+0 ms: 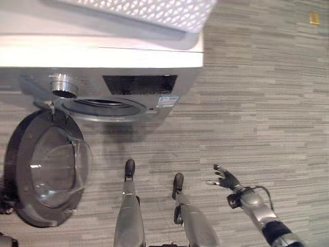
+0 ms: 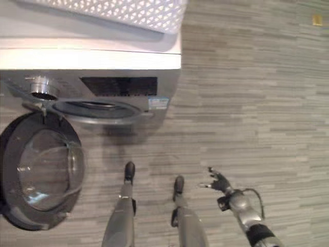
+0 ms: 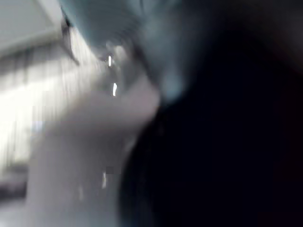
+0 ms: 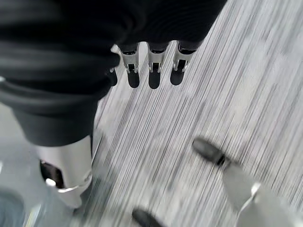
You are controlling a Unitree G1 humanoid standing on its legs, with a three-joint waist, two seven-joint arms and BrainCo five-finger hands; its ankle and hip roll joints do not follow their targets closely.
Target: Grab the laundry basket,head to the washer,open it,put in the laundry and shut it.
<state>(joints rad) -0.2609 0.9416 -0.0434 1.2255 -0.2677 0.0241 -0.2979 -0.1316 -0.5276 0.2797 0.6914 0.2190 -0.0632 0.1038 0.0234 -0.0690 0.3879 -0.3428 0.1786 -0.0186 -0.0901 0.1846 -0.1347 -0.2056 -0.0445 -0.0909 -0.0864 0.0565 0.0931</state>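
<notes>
Standing before the washer (image 1: pixel 103 77), I have its round door (image 1: pixel 46 170) swung fully open to my left, glass bowl facing right, so the drum opening (image 1: pixel 105 108) is clear. The laundry basket (image 1: pixel 149 13), white and perforated, sits on top of the washer near its right edge; parked there, it leaves both arms free. I cannot see any laundry from this angle, so I cannot tell whether the basket is full or emptied. My right robot hand (image 1: pixel 226 180) hangs over the striped floor (image 1: pixel 257 103), well apart from the washer, fingers loosely spread and holding nothing. My left wrist view is a blur close against something dark, so I cannot tell how that robot hand stands. I judge shutting the door is the step in hand.
</notes>
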